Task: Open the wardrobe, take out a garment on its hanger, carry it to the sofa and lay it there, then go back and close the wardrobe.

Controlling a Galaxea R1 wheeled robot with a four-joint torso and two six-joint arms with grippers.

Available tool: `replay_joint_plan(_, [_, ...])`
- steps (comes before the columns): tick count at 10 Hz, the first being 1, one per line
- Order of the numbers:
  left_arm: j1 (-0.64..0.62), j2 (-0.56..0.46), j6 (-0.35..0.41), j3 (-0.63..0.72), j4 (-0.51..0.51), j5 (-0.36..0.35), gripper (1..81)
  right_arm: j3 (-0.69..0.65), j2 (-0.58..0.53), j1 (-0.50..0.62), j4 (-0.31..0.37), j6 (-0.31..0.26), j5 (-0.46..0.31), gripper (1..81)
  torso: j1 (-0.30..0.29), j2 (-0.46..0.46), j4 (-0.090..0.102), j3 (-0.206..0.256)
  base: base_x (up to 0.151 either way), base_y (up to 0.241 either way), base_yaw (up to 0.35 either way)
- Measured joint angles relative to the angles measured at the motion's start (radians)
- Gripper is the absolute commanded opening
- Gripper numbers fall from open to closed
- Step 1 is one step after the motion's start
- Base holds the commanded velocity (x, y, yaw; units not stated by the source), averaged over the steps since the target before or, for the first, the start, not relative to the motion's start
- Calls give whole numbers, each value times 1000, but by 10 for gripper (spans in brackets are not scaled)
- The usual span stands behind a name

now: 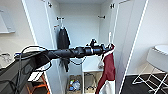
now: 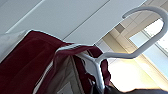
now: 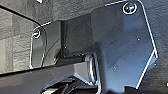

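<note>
The white wardrobe (image 1: 80,27) stands open in front of me, both doors swung wide. My left arm reaches across into it from the left. At its end, my left gripper (image 1: 107,48) is shut on the neck of the white hanger (image 1: 109,37). The hook stands free below the black pegs (image 1: 101,17). From the hanger the maroon garment (image 1: 108,67) with white trim hangs down by the right door (image 1: 126,37). In the left wrist view the hanger (image 2: 147,42) curves close above the maroon garment (image 2: 30,65).
A black T-shirt (image 1: 63,40) hangs on the left side of the wardrobe. A low shelf (image 1: 91,67) and a box of oddments (image 1: 74,85) sit at the bottom. A white stool (image 1: 157,56) stands on dark floor at the right.
</note>
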Motion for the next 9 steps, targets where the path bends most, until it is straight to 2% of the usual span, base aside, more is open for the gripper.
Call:
replay_joint_plan(5, [5, -74, 20, 121, 0, -6, 10, 0, 0, 5, 0, 0, 2, 811, 0, 0, 0, 0, 0, 0, 0])
replay_joint_plan(7, [64, -139, 30, 138, 0, -62, 10, 0, 0, 5, 0, 0, 2, 811, 0, 0, 0, 0, 0, 0, 0])
replay_joint_plan(9, [126, -206, 47, 162, 7, -65, 10, 0, 0, 5, 0, 0, 2, 811, 0, 0, 0, 0, 0, 0, 0])
